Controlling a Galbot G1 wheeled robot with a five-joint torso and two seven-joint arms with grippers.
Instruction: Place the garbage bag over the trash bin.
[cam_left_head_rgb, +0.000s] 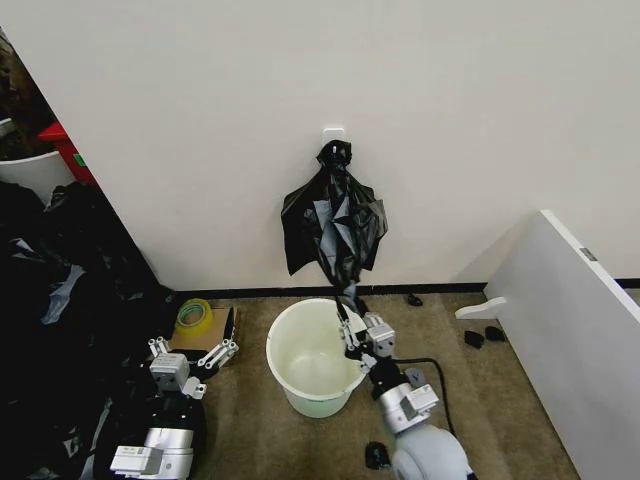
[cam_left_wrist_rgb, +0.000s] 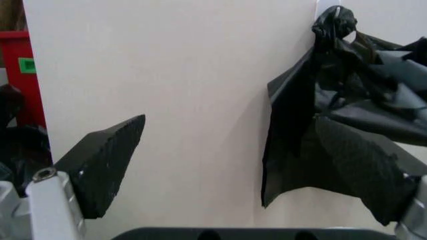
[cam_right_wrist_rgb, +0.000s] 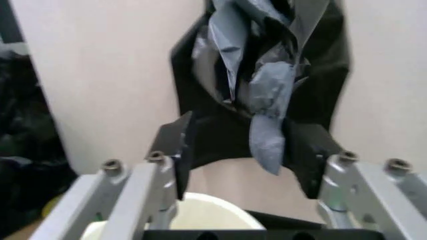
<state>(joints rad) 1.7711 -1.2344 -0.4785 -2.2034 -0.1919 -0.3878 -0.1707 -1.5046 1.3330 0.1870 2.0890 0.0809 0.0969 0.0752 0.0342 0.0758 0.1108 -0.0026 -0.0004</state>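
one relation matters: garbage bag (cam_left_head_rgb: 333, 228) hangs on wall, long axis vertical, tail between spread fingers of right gripper (cam_left_head_rgb: 358, 328), not yet clenched, above trash bin (cam_left_head_rgb: 282, 372) rim. left gripper (cam_left_head_rgb: 190, 352) released, farther off.

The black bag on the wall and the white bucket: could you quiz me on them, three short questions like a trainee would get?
1. True or false: the garbage bag already lines the trash bin.
2. Which gripper reaches up to the bag's lower tip? A) left gripper B) right gripper
3. Fill in: the right gripper's fingers are ____ on either side of the bag's hanging tip.

Key
1. False: the bag hangs from a white hook on the wall, above the bin.
2. B: the left gripper is raised too, but off to the left of the bag.
3. Open: in the right wrist view the pads stand apart around the tip.
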